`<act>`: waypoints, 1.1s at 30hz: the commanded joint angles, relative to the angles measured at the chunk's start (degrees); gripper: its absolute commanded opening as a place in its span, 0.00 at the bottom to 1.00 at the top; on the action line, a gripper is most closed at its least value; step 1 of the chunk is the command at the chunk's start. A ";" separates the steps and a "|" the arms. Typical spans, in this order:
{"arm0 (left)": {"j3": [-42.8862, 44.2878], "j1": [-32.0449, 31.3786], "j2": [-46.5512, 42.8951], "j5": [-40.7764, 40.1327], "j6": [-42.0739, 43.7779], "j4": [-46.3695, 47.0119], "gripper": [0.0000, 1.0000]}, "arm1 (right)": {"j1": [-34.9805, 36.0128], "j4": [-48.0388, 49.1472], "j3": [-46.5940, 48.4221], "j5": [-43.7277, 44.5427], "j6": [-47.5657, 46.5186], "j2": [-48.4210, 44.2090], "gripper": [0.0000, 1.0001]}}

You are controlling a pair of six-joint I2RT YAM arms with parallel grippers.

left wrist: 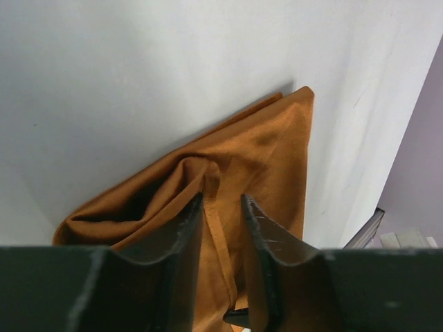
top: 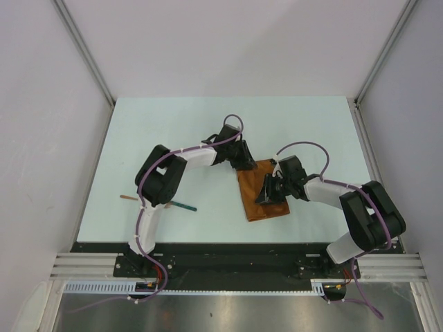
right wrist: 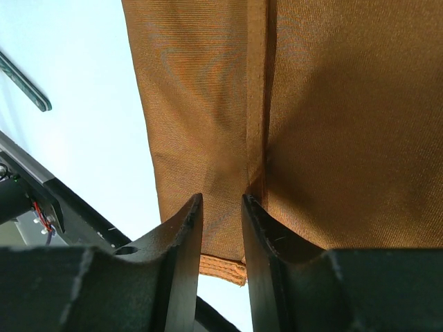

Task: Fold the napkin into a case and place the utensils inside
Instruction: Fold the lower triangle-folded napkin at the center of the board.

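Observation:
The rust-orange napkin (top: 271,205) lies folded into a layered strip right of centre. My left gripper (top: 245,162) is at its far end. In the left wrist view its jaws (left wrist: 221,198) are partly open at a raised, puckered fold of the napkin (left wrist: 270,145), and a hem runs between them. My right gripper (top: 267,193) is down on the strip's left side. Its jaws (right wrist: 221,198) stand narrowly apart on the flat napkin (right wrist: 201,83), a hem meeting the right finger. Whether they pinch it I cannot tell. The utensils lie to the left: a teal-handled piece (top: 183,205) (right wrist: 25,84) and a pale wooden piece (top: 129,197).
The black mounting rail (top: 228,250) (right wrist: 41,190) runs along the table's near edge, just past the napkin's near end. Pale enclosure walls and metal posts (top: 83,48) stand around the light table (top: 173,124).

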 commanded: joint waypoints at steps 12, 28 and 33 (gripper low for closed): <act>-3.18 0.50 -12.13 3.41 6.85 0.35 0.34 | -0.97 -0.85 -0.63 1.66 -2.01 -1.35 0.33; -2.49 3.31 -3.27 2.97 7.21 1.75 0.08 | -1.68 -0.50 -0.63 -0.89 -1.66 -3.19 0.33; -3.19 3.49 -1.33 3.24 6.95 2.46 0.06 | -0.97 0.28 2.09 -2.81 -0.87 -4.17 0.35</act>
